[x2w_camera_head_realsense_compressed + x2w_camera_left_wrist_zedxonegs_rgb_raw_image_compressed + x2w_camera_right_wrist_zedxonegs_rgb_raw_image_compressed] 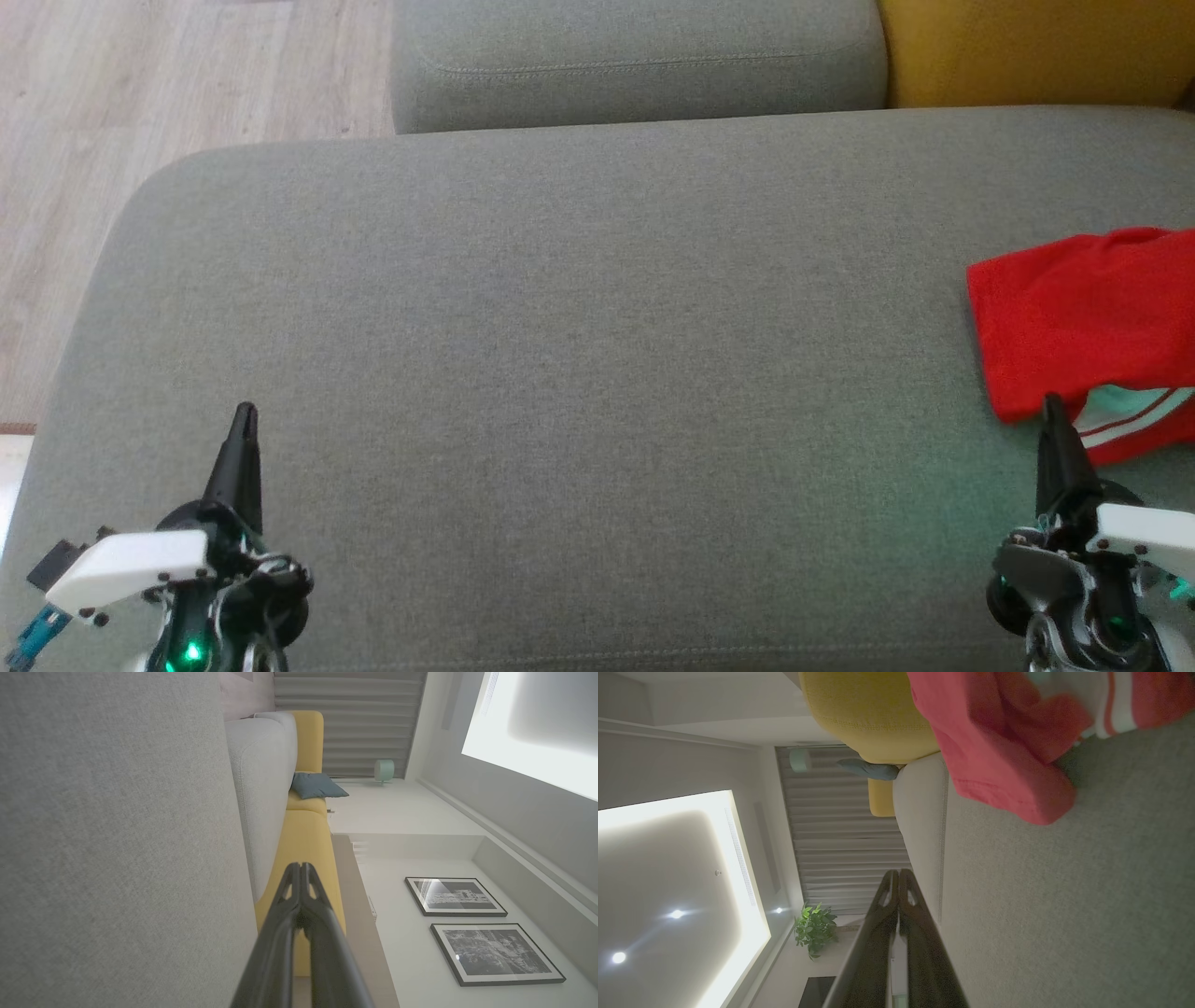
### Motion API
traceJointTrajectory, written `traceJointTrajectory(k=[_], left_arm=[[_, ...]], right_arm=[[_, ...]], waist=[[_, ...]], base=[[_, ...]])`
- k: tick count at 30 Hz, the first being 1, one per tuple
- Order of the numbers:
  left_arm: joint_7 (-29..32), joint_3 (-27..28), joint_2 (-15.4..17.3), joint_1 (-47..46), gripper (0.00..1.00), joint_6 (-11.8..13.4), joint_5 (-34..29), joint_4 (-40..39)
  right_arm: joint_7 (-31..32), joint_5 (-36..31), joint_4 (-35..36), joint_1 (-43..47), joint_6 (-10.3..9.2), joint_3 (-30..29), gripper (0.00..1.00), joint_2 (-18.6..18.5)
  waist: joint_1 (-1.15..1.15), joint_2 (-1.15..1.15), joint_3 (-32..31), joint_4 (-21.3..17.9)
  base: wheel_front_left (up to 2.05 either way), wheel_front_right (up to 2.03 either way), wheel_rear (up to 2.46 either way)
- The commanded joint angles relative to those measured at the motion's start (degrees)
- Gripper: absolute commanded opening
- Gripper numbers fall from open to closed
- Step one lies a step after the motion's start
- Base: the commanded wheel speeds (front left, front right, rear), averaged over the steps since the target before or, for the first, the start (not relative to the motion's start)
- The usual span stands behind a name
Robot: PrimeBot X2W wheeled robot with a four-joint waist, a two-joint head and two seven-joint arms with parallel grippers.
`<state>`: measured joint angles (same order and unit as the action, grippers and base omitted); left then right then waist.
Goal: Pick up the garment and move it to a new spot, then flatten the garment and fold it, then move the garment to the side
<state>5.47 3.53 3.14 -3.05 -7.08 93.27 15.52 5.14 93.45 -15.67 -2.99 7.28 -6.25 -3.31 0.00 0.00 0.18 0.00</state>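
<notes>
The garment [1083, 322] is red with white and teal stripes, lying bunched at the right edge of the grey sofa seat [579, 355] in the head view. The right wrist view shows the same red garment [1004, 742] at its top. My right gripper [1053, 403] is shut and empty, its tip just below the garment's near edge. In its own wrist view the right gripper [899, 873] has both fingers pressed together. At the lower left of the seat, far from the garment, my left gripper [246, 411] is shut with nothing in it. The left gripper [301, 865] again shows closed fingers.
A grey back cushion [635, 61] and a yellow cushion [1036, 51] lie beyond the seat. Wooden floor [140, 103] runs past the seat's left edge. A blue pillow [317, 786] rests on the yellow sofa part. Framed pictures [455, 896] hang on the wall.
</notes>
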Motion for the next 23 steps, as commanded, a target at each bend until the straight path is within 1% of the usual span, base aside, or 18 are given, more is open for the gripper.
traceJointTrajectory(k=[1, 23], left_arm=[[0.36, 2.16, 0.35, -3.06, 0.0, -0.41, -0.42, -1.5], [0.55, 2.4, 0.19, -3.08, 0.0, -0.41, -0.62, -1.49]], right_arm=[[0.38, -0.28, 1.72, -3.09, 0.21, 0.93, 0.0, -0.45], [0.64, -0.54, 1.7, -3.11, 0.21, 0.61, 0.0, -0.22]], waist=[[0.0, 0.0, 0.0, 0.0], [0.0, 0.0, 0.0, 0.0]], base=[[0.0, 0.0, 0.0], [0.0, 0.0, 0.0]])
